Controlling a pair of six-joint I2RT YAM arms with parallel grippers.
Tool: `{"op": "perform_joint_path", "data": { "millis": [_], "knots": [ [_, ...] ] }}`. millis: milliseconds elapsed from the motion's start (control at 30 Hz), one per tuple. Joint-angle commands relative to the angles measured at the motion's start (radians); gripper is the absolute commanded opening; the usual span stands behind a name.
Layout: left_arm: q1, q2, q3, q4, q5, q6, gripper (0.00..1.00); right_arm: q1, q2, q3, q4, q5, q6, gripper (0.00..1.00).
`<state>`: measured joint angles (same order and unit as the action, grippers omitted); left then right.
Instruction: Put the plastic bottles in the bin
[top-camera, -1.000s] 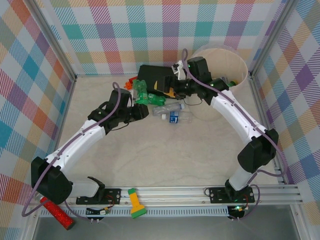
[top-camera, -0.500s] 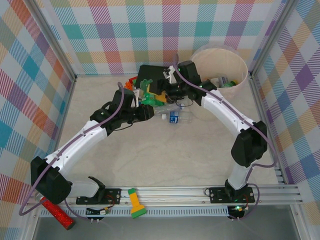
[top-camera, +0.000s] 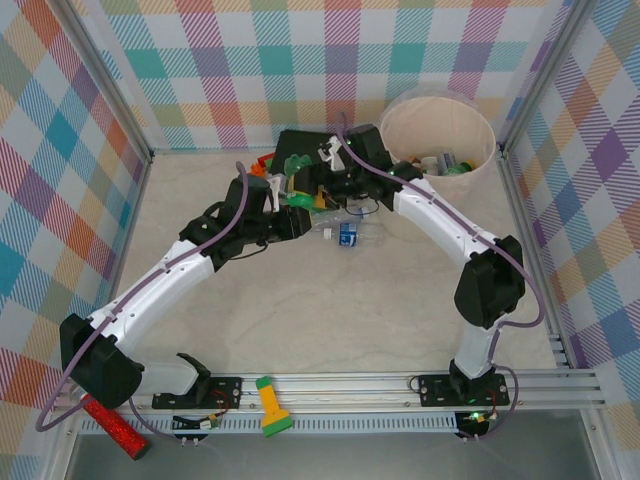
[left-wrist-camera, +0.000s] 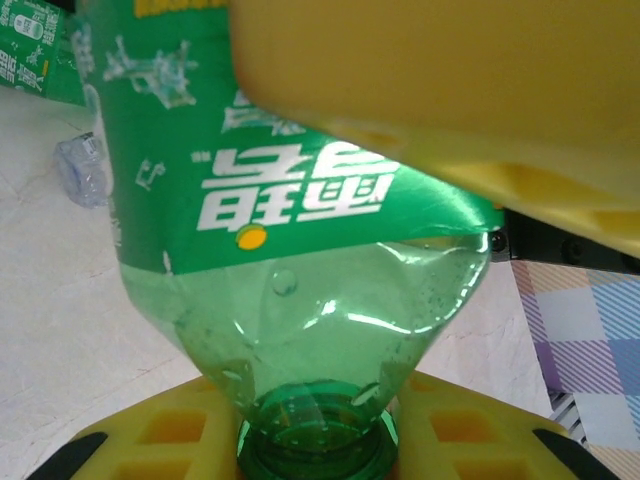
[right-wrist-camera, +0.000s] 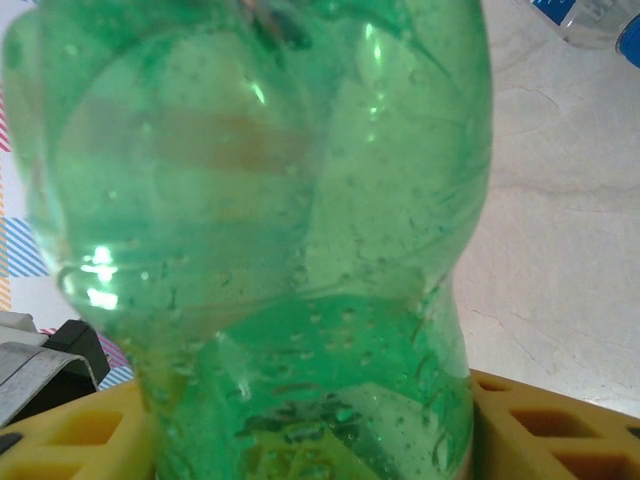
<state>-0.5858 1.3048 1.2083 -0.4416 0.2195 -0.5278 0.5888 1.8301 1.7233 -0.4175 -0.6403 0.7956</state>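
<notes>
right gripper (top-camera: 318, 186) swinging back from the bin (top-camera: 440, 115), now meeting the green bottle (top-camera: 296, 192) that left gripper (top-camera: 288, 208) is clamping by the neck (handover, I reckon). Right jaws straddling it, can't tell if gripping. Bin sitting at bottle's 3 o'clock.

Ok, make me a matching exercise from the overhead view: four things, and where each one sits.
Things:
1. flashlight
2. red cylinder
3. bin
4. blue-labelled bottle

Places:
a. far right corner
b. near left corner
c. middle of the near edge
d. lying on the table, near its middle

Pairs: 1-c, 2-b, 3-a, 4-d
</notes>
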Motion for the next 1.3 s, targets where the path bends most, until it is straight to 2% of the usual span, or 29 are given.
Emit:
{"op": "perform_joint_path", "data": {
  "millis": [0,67,233,267,333,467,833,1267],
  "knots": [
    [-0.012,0.001,0.033,0.025,0.023,0.009,0.35,0.013,-0.012,0.053,-0.008,0.01,-0.024,0.56],
    [-0.012,0.002,0.038,0.024,0.021,0.008,0.39,0.013,-0.027,0.052,-0.016,0.037,-0.036,0.55],
    [-0.012,-0.006,0.038,0.033,-0.009,-0.008,0.79,0.013,-0.049,0.079,-0.078,0.1,-0.082,0.54],
    [-0.011,-0.01,0.038,0.034,-0.019,-0.011,0.84,0.01,-0.052,0.089,-0.099,0.115,-0.096,0.54],
    [-0.012,-0.02,0.04,0.035,-0.026,-0.013,0.85,0.003,-0.061,0.106,-0.137,0.142,-0.114,0.53],
    [-0.009,-0.038,0.062,0.013,-0.065,-0.008,0.99,-0.024,-0.095,0.104,-0.179,0.179,-0.134,0.52],
    [0.032,-0.095,0.088,-0.072,-0.236,0.027,1.0,-0.164,-0.169,0.233,-0.402,0.274,-0.238,0.52],
    [0.082,-0.137,0.02,-0.074,-0.216,0.028,1.0,-0.363,-0.085,0.572,-0.766,0.349,-0.394,0.52]
  ]
}}
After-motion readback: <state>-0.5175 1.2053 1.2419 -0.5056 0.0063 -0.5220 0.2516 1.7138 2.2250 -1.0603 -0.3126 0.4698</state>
